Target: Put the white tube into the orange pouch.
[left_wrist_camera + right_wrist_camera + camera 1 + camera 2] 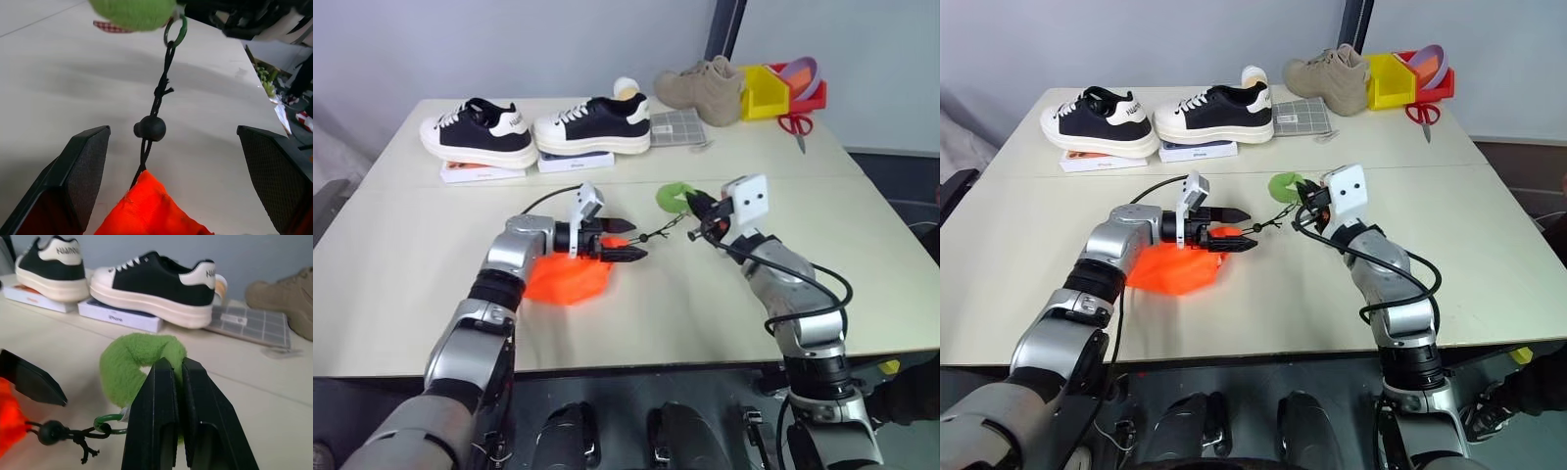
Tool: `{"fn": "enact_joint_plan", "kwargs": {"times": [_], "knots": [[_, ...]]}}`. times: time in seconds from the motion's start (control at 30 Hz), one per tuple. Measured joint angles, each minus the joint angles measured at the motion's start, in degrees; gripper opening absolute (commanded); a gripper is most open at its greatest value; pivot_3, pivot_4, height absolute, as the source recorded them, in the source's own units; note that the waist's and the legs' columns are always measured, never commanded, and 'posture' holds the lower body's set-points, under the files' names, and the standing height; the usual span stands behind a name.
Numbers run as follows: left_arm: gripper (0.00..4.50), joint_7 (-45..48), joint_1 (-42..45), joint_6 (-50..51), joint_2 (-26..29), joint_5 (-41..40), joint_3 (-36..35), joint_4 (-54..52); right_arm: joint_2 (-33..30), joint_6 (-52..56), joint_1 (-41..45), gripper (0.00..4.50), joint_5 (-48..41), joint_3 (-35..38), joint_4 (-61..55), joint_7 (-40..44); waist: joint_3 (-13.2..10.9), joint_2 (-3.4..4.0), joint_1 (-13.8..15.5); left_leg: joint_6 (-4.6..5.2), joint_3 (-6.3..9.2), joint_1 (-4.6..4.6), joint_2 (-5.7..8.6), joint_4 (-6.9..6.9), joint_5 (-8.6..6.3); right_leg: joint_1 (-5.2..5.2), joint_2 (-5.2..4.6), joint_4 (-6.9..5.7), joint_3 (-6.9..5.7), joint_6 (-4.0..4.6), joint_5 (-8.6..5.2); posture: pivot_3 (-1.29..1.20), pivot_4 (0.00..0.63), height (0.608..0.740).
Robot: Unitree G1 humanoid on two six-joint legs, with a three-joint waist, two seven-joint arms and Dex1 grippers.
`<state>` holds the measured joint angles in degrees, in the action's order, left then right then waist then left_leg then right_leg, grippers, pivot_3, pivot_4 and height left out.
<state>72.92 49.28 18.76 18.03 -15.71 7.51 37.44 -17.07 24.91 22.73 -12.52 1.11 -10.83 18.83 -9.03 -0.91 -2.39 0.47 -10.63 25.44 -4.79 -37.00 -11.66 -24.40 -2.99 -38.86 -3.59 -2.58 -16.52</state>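
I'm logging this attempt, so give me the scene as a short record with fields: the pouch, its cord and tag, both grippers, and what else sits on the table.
orange pouch: lying on the table, under the left gripper
cord: black, runs taut from pouch to green tag
left gripper: open, either side of the cord
right gripper: shut on green tag
background: sneakers, tan boot, scissors

On the pale table point(431, 225), two black-and-white sneakers point(476, 128) point(593, 121) sit on flat boxes point(481, 172) along the far edge, beside a grey checked pad point(677, 127), a tan boot point(701, 90), a yellow bin point(763, 90) (red one behind) and red-handled scissors point(795, 125).
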Motion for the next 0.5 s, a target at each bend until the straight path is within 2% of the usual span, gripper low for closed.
{"fn": "enact_joint_plan", "kwargs": {"times": [0.5], "knots": [[4.42, -1.96, -0.24, -0.32, -1.18, 0.26, 0.04, -0.02, 2.52, -1.97, -2.32, 0.0, -1.27, 3.04, 3.47, -1.7, 0.0, 0.0, 0.02, 0.01, 0.01, -0.01, -0.01, -0.05, -0.01, -0.01, -0.02, -0.12, 0.01, -0.01, -0.02, 0.0, 0.15, 0.74]]}}
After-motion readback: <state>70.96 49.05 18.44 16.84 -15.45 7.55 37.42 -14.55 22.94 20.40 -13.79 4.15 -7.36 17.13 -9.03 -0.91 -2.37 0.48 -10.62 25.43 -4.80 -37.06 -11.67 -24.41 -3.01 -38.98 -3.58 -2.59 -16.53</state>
